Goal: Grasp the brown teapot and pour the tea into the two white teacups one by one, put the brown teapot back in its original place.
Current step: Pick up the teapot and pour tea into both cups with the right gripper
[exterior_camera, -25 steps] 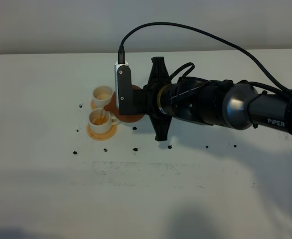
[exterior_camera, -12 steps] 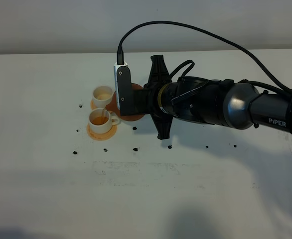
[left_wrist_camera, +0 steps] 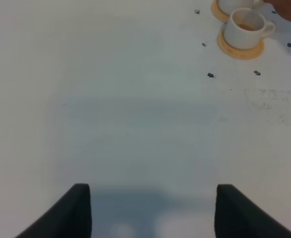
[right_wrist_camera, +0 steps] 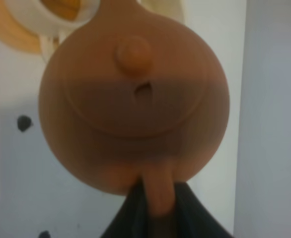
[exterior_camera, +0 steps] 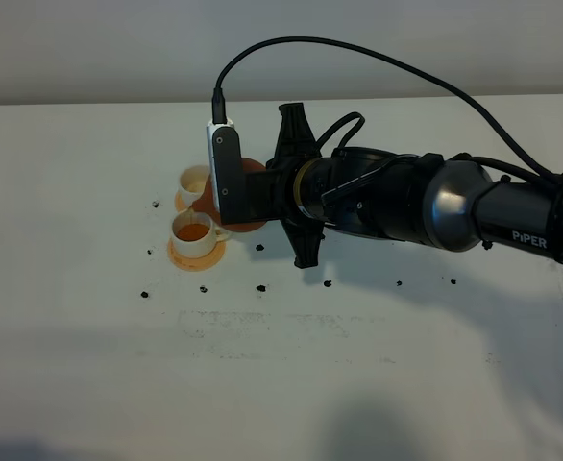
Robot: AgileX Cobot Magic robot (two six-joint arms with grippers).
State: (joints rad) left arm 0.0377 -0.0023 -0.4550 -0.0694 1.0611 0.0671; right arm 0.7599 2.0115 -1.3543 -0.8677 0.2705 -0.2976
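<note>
1. The brown teapot hangs off the counter, close to its far edge and left of that edge's middle, right beside the two cups.
2. It hangs from the fingers of the right gripper. The fingers are pressed onto the loop handle from both sides, and the body, knobbed lid and spout point away from the wrist.
3. From the high camera most of the pot is hidden behind the wrist camera housing (only brown slivers show around it).
4. The near teacup stands on an orange-tan coaster and holds amber tea. The far teacup stands just behind it, toward the far edge, partly covered by the housing.
5. Dark specks dot the counter around the cups.
6. The left gripper hangs with its fingers spread wide over bare counter, well apart from the cups and holding nothing.
</note>
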